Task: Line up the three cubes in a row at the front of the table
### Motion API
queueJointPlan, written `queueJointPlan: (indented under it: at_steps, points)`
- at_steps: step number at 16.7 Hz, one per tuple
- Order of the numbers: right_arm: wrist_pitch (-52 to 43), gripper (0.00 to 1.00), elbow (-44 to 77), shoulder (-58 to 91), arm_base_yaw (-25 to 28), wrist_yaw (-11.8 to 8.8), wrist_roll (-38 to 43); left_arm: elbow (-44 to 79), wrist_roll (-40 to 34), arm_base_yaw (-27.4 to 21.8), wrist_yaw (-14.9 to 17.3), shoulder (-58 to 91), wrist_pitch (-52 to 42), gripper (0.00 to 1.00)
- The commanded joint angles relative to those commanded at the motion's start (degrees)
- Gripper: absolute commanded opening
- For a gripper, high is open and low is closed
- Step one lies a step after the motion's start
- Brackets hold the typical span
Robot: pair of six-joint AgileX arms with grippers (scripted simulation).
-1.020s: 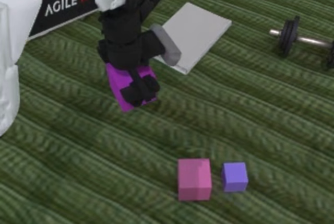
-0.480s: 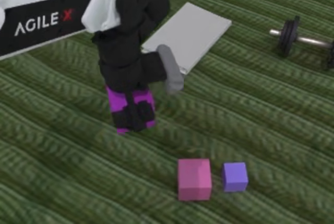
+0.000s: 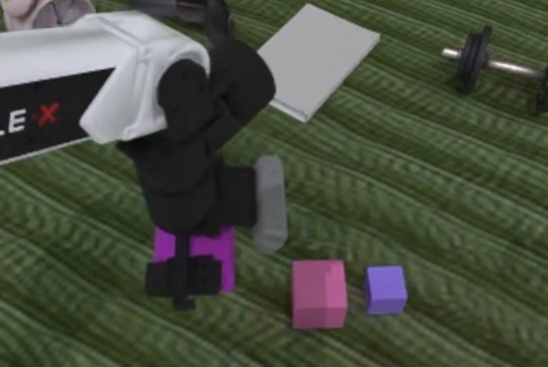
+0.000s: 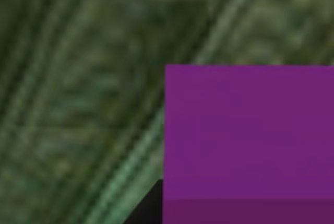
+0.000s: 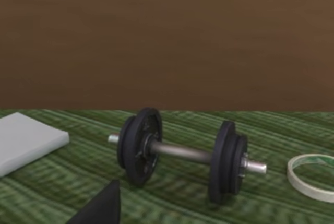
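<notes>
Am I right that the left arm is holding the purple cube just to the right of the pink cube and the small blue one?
Not quite. In the top view the left tool holds the purple cube to the left of the pink cube, not the right. The small blue cube sits on the pink one's other side.

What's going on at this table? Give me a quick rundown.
The left gripper is shut on the magenta-purple cube at the front of the table, to the left of the pink cube with a gap between them. The small blue-violet cube sits just right of the pink one, so the row is nearly formed. The right arm is not in the top view; its wrist camera faces a dumbbell.
</notes>
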Motion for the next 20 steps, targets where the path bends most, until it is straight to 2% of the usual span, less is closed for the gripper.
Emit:
queueJointPlan:
  at_steps: [6,13,18,20]
  points:
    - [0.0,1.00,0.0,0.0,0.0,0.0,0.0,-0.6,0.0,0.2,0.0,0.5,0.9,0.00]
    - [0.0,1.00,0.0,0.0,0.0,0.0,0.0,-8.4,-0.1,-0.2,0.0,5.8,14.6,0.00]
    - [0.0,1.00,0.0,0.0,0.0,0.0,0.0,-9.2,-0.1,-0.3,0.0,6.4,15.7,0.00]
    - [0.0,1.00,0.0,0.0,0.0,0.0,0.0,-9.2,-0.1,-0.3,0.0,6.4,15.7,0.15]
